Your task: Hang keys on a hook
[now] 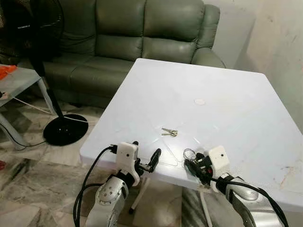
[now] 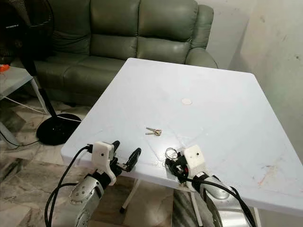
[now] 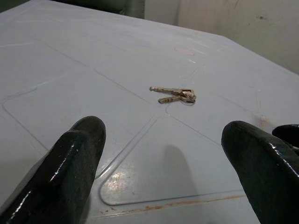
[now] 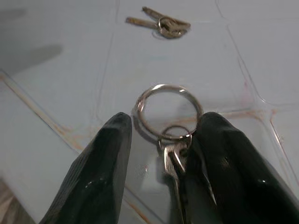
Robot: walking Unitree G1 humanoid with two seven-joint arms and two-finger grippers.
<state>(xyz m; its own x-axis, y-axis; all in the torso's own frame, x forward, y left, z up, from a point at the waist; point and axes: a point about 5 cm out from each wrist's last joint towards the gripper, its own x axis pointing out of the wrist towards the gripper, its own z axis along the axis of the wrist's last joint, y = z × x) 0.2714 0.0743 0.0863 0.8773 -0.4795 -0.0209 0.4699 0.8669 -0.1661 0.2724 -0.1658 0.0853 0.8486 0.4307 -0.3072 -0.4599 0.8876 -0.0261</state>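
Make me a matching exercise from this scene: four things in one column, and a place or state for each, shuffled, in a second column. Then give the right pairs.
Things:
1. small pair of keys
2. key ring
3. sofa
4. fan base

Places or states:
A. on the floor, left of the table
B. between the fingers of the right gripper
C. lying loose mid-table, ahead of both grippers
D. behind the table's far edge

Pairs: 1-C, 2-B, 3-D, 4-A

The left gripper is open at the table's near edge.
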